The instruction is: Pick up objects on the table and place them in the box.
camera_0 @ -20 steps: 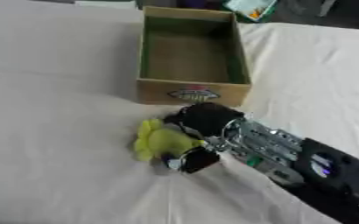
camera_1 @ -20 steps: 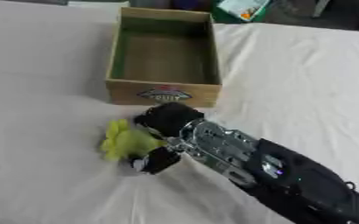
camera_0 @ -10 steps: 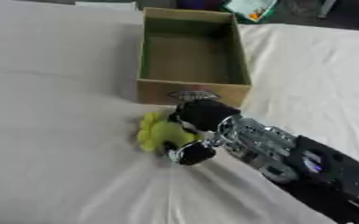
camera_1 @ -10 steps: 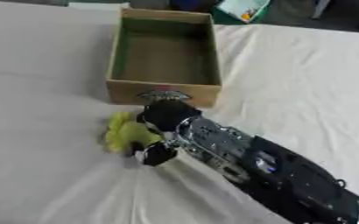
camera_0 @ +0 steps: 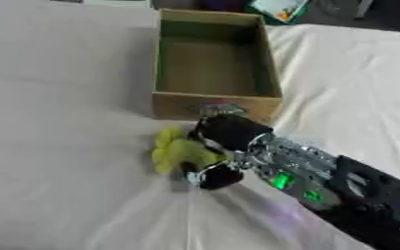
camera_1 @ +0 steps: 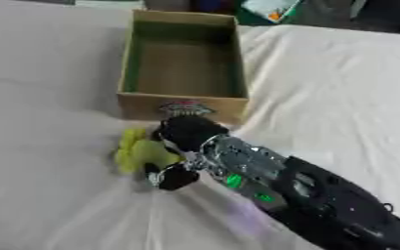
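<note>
On the white cloth [camera_0: 58, 146], the right robot hand [camera_0: 225, 141] grips a yellow-green object [camera_0: 176, 151] (cardboard box [camera_0: 216, 105] just beyond).

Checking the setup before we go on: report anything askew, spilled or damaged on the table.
Nothing spilled or damaged. The box stands upright and looks empty; the right hand is curled on the yellow-green object just in front of it. The white tablecloth is wrinkled near the hand.
</note>
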You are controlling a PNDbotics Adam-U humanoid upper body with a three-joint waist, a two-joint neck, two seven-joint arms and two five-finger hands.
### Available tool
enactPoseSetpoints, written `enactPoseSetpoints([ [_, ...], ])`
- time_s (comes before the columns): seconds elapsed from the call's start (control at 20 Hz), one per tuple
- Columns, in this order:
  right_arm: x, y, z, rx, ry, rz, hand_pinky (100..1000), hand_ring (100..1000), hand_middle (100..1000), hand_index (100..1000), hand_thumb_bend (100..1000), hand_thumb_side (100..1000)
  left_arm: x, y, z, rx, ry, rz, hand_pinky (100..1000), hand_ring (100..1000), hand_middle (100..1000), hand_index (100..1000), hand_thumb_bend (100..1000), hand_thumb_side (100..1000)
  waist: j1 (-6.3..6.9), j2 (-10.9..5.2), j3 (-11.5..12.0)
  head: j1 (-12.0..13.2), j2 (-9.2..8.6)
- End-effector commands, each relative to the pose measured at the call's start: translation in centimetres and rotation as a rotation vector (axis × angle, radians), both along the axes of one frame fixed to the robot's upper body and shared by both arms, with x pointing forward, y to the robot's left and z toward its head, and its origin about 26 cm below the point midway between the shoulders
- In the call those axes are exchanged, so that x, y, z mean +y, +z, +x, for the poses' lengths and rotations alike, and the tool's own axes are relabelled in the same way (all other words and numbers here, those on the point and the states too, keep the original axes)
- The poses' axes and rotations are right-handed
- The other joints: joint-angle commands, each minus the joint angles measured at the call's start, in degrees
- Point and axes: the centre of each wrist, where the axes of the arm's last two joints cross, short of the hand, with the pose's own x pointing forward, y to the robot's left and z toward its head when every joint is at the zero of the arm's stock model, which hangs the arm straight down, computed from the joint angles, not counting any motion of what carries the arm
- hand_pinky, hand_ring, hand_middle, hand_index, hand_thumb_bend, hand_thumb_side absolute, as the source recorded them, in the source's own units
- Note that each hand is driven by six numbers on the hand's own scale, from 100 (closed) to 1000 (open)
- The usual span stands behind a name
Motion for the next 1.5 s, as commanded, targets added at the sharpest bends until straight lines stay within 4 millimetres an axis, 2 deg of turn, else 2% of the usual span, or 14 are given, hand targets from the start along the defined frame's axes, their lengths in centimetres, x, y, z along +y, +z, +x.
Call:
enactPoseSetpoints([
  [0.05, -0.3, 1.9, -0.8, -0.044, 0.012, 0.030, 745, 640, 463, 665, 100, 379, -0.1, 0.9, -0.1, -0.027, -0.003, 0.027, 413, 392, 419, 710, 100, 675, 0.23, -0.89, -0.03, 0.04, -0.45],
  [0.25, -0.5, 2.3, -1.2, -0.061, 0.011, 0.037, 743, 644, 498, 672, 100, 263, -0.1, 0.9, -0.1, -0.026, -0.004, 0.029, 413, 392, 420, 711, 100, 676, 0.20, -0.88, 0.00, 0.03, -0.43],
  [0.4, -0.6, 2.5, -1.3, -0.054, 0.011, 0.038, 738, 639, 500, 666, 100, 208, -0.1, 0.9, -0.1, -0.024, -0.007, 0.032, 413, 394, 420, 711, 100, 677, 0.18, -0.87, -0.01, 0.05, -0.45],
  [0.5, -0.7, 2.9, -1.5, -0.058, 0.011, 0.049, 729, 628, 487, 647, 100, 211, -0.1, 0.9, -0.1, -0.024, -0.007, 0.033, 413, 394, 420, 711, 100, 677, 0.18, -0.86, -0.03, 0.05, -0.48],
  [0.8, -1.2, 4.3, -2.3, -0.028, 0.012, 0.084, 733, 640, 544, 680, 100, 204, -0.1, 0.9, -0.1, -0.021, -0.008, 0.036, 413, 396, 421, 711, 100, 678, 0.17, -0.78, -0.09, 0.10, -0.51],
  [1.05, -1.6, 5.2, -3.0, 0.050, 0.022, 0.116, 739, 667, 644, 715, 100, 198, -0.1, 0.9, -0.1, -0.021, -0.008, 0.035, 413, 396, 422, 712, 100, 678, 0.18, -0.80, -0.04, 0.15, -0.64],
  [1.2, -1.7, 5.3, -3.0, 0.120, 0.020, 0.138, 744, 696, 728, 776, 100, 198, -0.1, 0.9, -0.1, -0.020, -0.009, 0.035, 414, 397, 422, 712, 100, 678, 0.19, -0.77, -0.05, 0.13, -0.67],
  [1.4, -1.8, 5.3, -3.0, 0.206, 0.021, 0.156, 746, 720, 781, 816, 100, 199, -0.1, 0.9, -0.1, -0.019, -0.011, 0.035, 414, 398, 422, 713, 100, 679, 0.22, -0.73, 0.03, 0.05, -0.62],
  [1.5, -1.8, 5.1, -2.8, 0.230, 0.014, 0.157, 754, 739, 826, 865, 100, 200, -0.1, 0.9, -0.1, -0.020, -0.012, 0.035, 414, 398, 422, 713, 100, 679, 0.26, -0.72, 0.08, 0.03, -0.64],
])
